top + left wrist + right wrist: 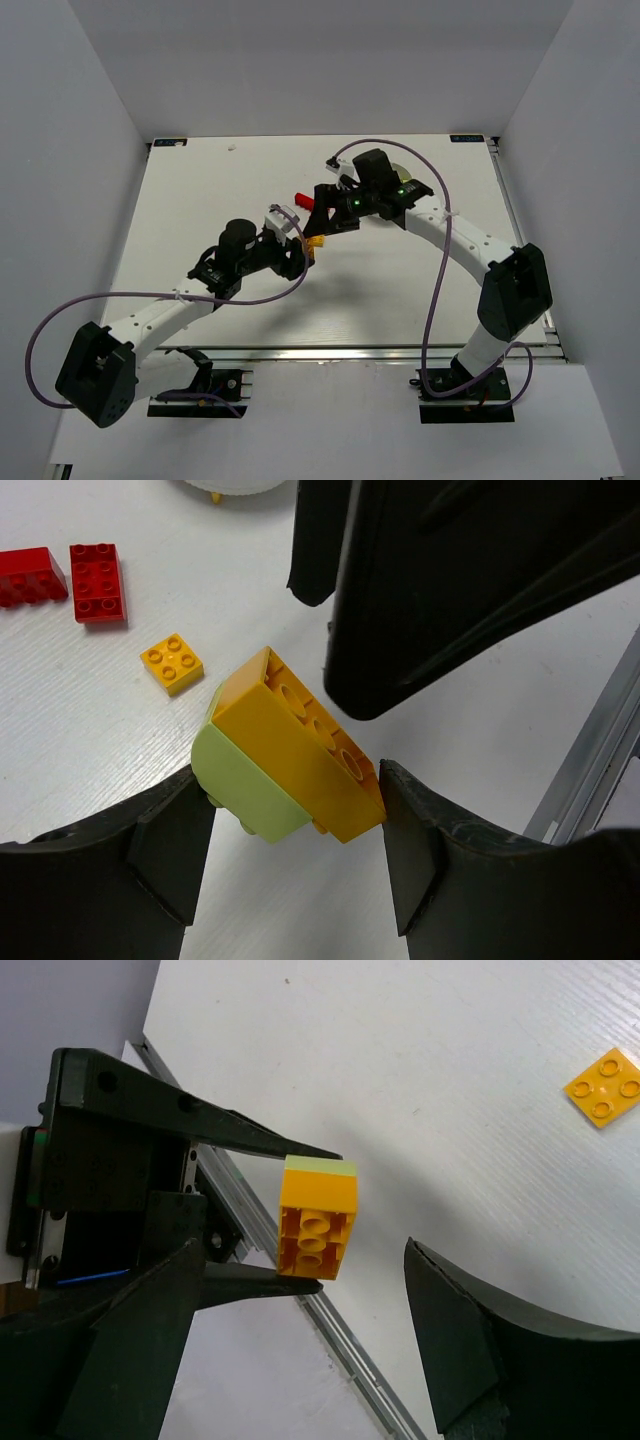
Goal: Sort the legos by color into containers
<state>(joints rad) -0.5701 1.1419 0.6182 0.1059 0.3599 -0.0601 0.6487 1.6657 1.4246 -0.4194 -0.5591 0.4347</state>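
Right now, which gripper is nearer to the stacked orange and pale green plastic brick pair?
Left. The left gripper is shut on the orange and pale green brick pair, clamping it from both sides. The right gripper hangs open right beside it.

A stacked pair of bricks [317, 1210], one on the other, sat between the fingers [165, 850] of the left gripper [292, 780], with a finger against it on each side. The right gripper [300, 1250] stood just beyond the pair, its own fingers [470, 1340] spread wide with nothing between them. On the desk [90, 740], beyond and left of the pair, lay a small square brick [172, 664]. Farther back and left lay a long brick [98, 580], with another [28, 575] just to its left. The dish [240, 485] stood behind all of these, toward the right.
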